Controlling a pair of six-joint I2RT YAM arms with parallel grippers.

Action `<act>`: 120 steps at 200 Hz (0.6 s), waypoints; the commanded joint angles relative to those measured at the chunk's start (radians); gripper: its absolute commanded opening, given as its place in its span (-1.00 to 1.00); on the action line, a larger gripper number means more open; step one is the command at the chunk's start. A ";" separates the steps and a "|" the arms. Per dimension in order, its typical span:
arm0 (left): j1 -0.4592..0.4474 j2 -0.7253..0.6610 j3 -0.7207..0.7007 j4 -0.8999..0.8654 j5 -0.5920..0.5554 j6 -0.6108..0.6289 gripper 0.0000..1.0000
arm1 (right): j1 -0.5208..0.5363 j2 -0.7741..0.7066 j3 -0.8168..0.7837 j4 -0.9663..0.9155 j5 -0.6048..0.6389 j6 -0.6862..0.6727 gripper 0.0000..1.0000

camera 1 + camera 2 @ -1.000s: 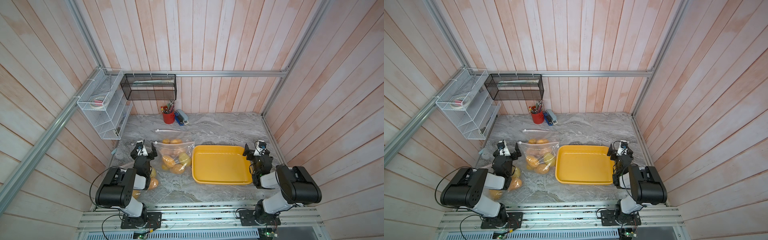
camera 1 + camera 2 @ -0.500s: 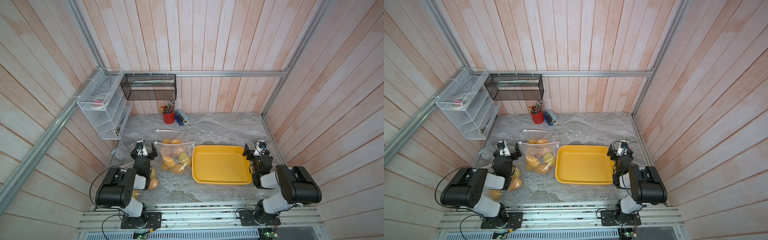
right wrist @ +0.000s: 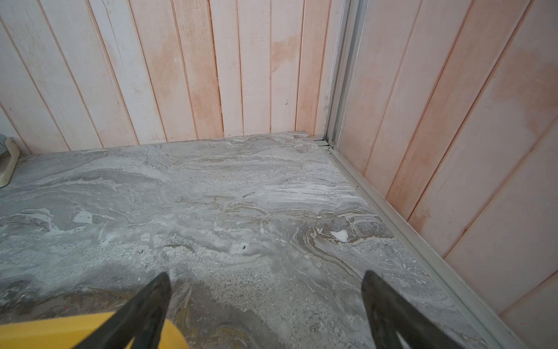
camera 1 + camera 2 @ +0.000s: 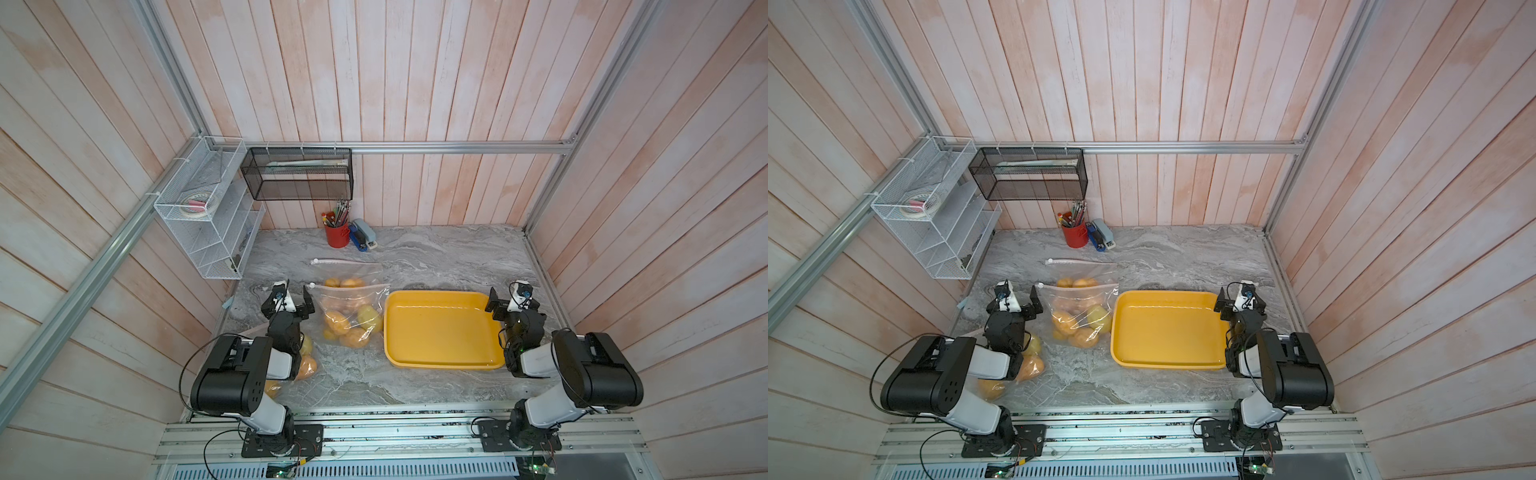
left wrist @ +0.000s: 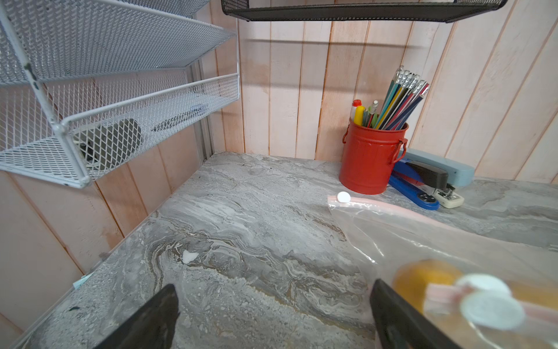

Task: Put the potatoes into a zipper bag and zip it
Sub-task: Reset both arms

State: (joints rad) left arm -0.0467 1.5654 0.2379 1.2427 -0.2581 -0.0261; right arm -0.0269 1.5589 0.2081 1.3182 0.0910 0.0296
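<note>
Left tool (image 4: pixel 288 302) stands wide open with nothing in it, just left of the bag (image 4: pixel 353 305), whose white slider (image 5: pixel 489 305) sits just outside one finger in the left wrist view. Potatoes (image 4: pixel 348 326) lie heaped inside this clear bag. The bag lies just beside the tray (image 4: pixel 444 366) on its left, zip edge away from the robot. A second bag (image 4: pixel 353 268) lies flat beyond it, with two potatoes showing where the two meet. More potatoes (image 4: pixel 306 365) lie under the left arm, left of the tray and nearer the robot.

Well behind the tray stand a red cup (image 4: pixel 337 236) of pencils and a stapler (image 4: pixel 365 237). A white wire rack (image 4: pixel 203 232) and a black mesh basket (image 4: pixel 297 178) hang on the walls (image 4: pixel 415 83) above them.

The desk (image 4: pixel 449 257) is grey veined marble, boxed in by pale pink planks and aluminium rails.

Right tool (image 4: pixel 513 302) is spread just as wide and holds nothing, at the tray's far right corner.
</note>
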 commanded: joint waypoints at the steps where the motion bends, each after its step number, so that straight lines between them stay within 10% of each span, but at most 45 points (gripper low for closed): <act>1: 0.005 0.009 0.010 0.001 0.016 0.011 1.00 | 0.004 0.008 -0.001 0.036 -0.004 0.004 0.97; 29: 0.005 0.010 0.009 0.002 0.016 0.009 1.00 | 0.004 0.002 -0.024 0.072 -0.031 -0.003 0.97; 51: 0.005 0.009 0.010 0.002 0.016 0.009 1.00 | 0.004 -0.009 -0.289 0.492 -0.133 -0.050 0.97; 80: 0.005 0.008 0.009 0.004 0.017 0.009 1.00 | 0.010 0.073 -0.155 0.422 -0.136 -0.043 0.97; 97: 0.005 0.008 0.010 0.004 0.017 0.009 1.00 | 0.007 -0.060 0.048 -0.176 0.101 0.052 0.97; 120: 0.005 0.008 0.009 0.002 0.017 0.009 1.00 | 0.023 -0.008 -0.016 0.043 0.148 0.041 0.97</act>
State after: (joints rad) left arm -0.0467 1.5665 0.2390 1.2427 -0.2573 -0.0261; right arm -0.0181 1.5593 0.1947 1.4223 0.0967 0.0296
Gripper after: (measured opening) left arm 0.998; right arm 0.983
